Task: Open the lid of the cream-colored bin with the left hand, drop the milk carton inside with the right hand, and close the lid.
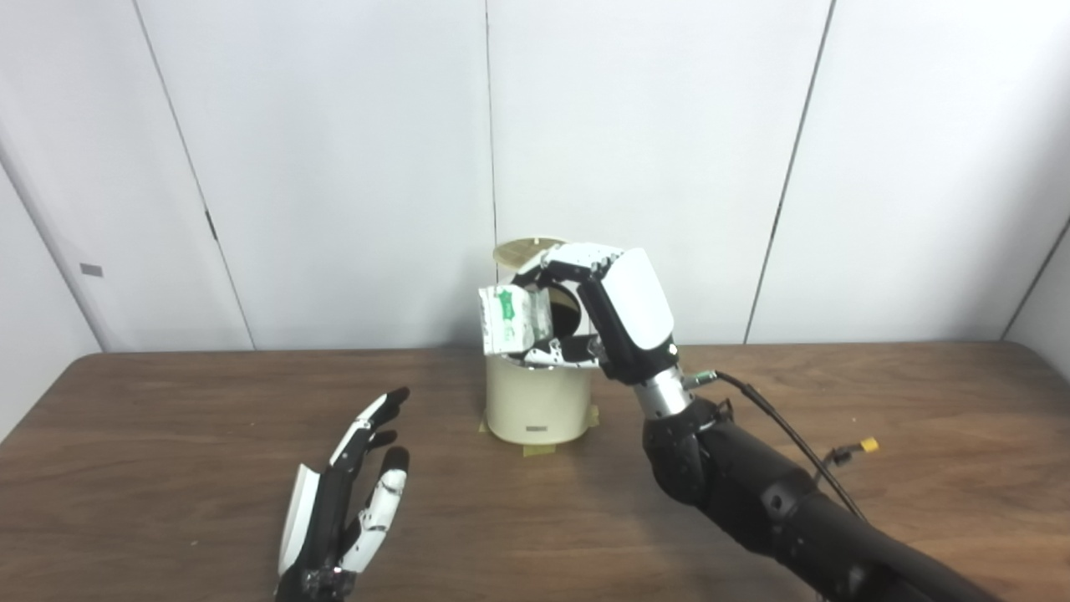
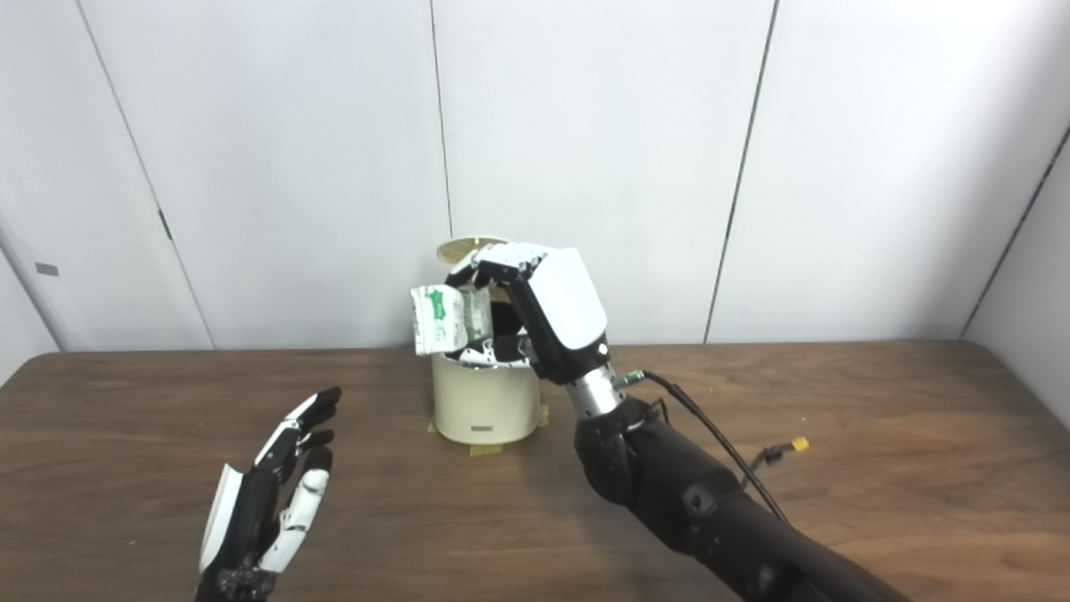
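A cream-colored round bin (image 1: 537, 400) stands at the back middle of the wooden table, taped down at its base. Its lid (image 1: 528, 248) is raised upright behind the opening. My right hand (image 1: 603, 311) hovers over the bin's mouth, shut on a white and green milk carton (image 1: 506, 319) that sticks out to the left above the rim. My left hand (image 1: 351, 500) is open near the front left of the table, fingers apart and pointing up, well clear of the bin and touching nothing.
A black cable with a yellow connector (image 1: 868, 445) runs along the table beside my right forearm. White wall panels stand close behind the bin. The brown table (image 1: 167, 435) stretches to both sides.
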{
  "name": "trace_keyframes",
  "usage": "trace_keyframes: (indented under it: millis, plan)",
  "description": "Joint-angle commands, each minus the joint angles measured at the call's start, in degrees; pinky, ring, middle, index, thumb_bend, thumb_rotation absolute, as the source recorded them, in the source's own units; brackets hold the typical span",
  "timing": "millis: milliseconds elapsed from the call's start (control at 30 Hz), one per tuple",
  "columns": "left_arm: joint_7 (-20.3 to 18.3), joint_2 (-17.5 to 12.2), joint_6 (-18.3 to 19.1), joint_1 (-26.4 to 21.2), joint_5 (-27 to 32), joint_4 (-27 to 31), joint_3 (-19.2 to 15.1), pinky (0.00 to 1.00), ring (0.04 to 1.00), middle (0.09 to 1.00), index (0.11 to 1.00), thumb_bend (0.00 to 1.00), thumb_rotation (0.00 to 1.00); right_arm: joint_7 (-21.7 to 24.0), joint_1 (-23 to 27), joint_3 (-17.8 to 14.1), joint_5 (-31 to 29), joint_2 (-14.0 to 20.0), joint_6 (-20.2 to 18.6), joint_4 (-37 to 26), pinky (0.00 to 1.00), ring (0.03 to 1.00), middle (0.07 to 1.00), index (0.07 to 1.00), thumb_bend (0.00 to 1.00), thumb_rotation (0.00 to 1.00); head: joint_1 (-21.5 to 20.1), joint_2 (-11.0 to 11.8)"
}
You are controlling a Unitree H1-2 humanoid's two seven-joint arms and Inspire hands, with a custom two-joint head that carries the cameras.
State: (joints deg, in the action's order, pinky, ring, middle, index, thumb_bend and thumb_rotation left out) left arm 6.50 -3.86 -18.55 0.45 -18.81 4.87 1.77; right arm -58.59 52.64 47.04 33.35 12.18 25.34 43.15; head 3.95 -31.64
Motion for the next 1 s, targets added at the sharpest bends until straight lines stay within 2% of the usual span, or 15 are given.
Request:
trace_keyframes:
  millis: [0,400,633,967]
  plan:
    - [1.1,1.6,-0.9,3.1,-1.1,-2.2,1.1,0.8,0.879,0.891,0.876,0.36,0.83,-3.1,4.8,0.4,-0.1,-0.2,1.6,0.1,0.4,0.452,0.521,0.462,0.52,0.0,0.2,-0.1]
    - [1.5,2.1,0.2,3.9,-3.5,-0.7,1.8,0.8,0.879,0.892,0.877,0.35,0.88,-5.8,6.0,5.7,-0.4,-0.8,1.6,3.0,0.38,0.445,0.522,0.453,0.52,0.0,1.5,-0.1]
    - [1.3,2.3,1.5,4.3,-3.6,0.5,2.0,0.81,0.879,0.889,0.876,0.33,0.87,-5.3,6.5,6.1,-1.5,-1.1,1.6,6.1,0.37,0.441,0.523,0.454,0.52,0.0,1.4,-0.4]
    - [1.3,2.0,1.1,4.2,-3.4,0.1,2.0,0.8,0.875,0.889,0.875,0.33,0.88,-5.0,6.5,5.7,-1.9,-1.1,1.6,9.7,0.38,0.446,0.518,0.456,0.52,0.0,1.1,-0.3]
